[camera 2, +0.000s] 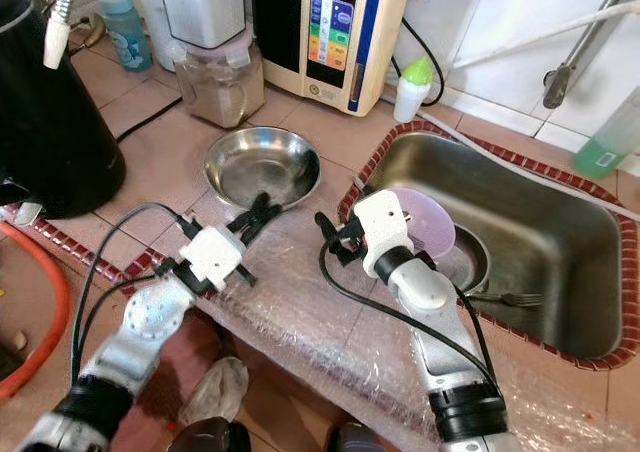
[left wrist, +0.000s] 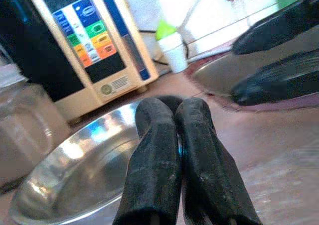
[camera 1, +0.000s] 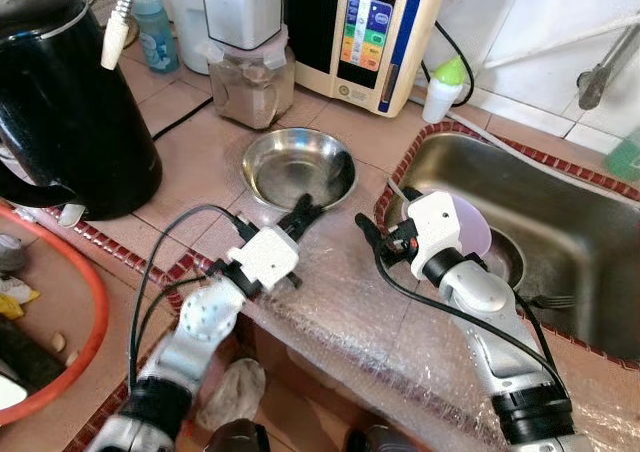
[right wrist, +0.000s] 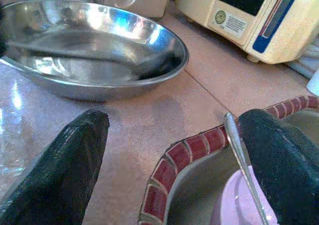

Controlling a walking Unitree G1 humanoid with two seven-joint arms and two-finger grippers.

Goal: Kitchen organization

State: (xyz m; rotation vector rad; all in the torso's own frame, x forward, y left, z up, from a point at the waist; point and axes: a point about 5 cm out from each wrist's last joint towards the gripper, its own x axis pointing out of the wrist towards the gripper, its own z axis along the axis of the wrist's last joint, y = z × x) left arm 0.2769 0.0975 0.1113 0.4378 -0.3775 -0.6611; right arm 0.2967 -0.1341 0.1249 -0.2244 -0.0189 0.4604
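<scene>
A shallow steel bowl (camera 1: 298, 165) sits empty on the tiled counter, left of the sink (camera 1: 560, 202). My left gripper (camera 1: 303, 212) is shut, its fingertips together at the bowl's near rim (left wrist: 75, 155), with a spoon between them. My right gripper (camera 1: 372, 234) is open wide at the sink's left corner. One of its fingers (right wrist: 70, 160) is over the counter. The other finger (right wrist: 279, 155) is over the sink, beside a thin metal utensil handle (right wrist: 239, 145). A pink plate (camera 1: 470, 227) leans in the sink behind that wrist. A fork (camera 1: 550, 300) lies on the sink floor.
A black kettle (camera 1: 60, 102) stands at the left. A blender jar (camera 1: 250, 72), a cream water machine (camera 1: 375, 32) and a green-capped bottle (camera 1: 443, 87) line the back. An orange-rimmed basin (camera 1: 90, 302) sits lower left. Bubble wrap (camera 1: 350, 312) covers the counter's front edge.
</scene>
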